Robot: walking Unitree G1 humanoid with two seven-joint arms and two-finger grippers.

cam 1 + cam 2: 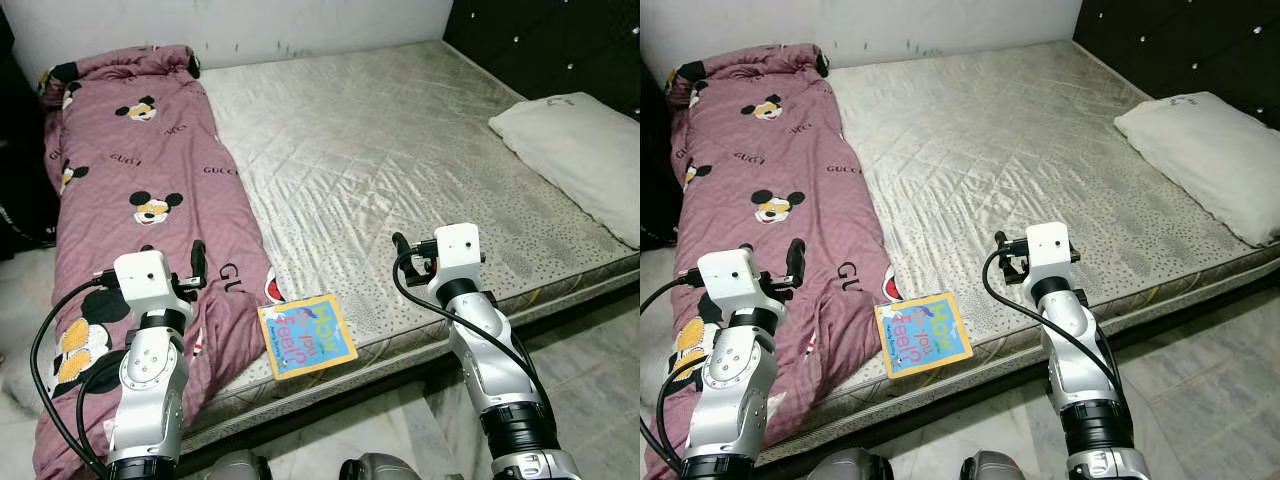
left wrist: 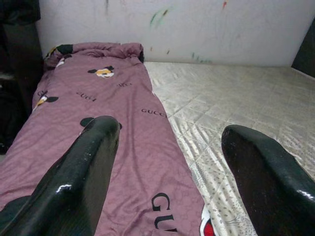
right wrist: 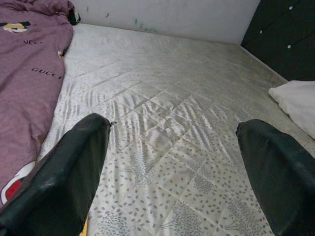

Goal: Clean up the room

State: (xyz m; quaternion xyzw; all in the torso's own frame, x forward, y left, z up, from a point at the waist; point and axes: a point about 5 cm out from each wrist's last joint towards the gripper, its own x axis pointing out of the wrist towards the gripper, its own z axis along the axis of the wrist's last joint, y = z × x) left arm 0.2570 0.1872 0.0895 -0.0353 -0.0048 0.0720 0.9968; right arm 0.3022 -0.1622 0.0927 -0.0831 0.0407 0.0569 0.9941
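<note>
Nearby, book (image 1: 306, 335) at mattress (image 1: 400, 160) edge — blanket (image 1: 140, 200) alongside, pillow (image 1: 585, 155) apart

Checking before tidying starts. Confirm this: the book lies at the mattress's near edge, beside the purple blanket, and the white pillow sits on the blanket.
Not quite. The white pillow sits on the bare mattress, far from the purple blanket, as the left eye view shows. The book is as stated.

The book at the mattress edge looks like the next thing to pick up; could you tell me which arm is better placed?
Probably left: the book lies nearer the open left gripper than the open right gripper.
</note>
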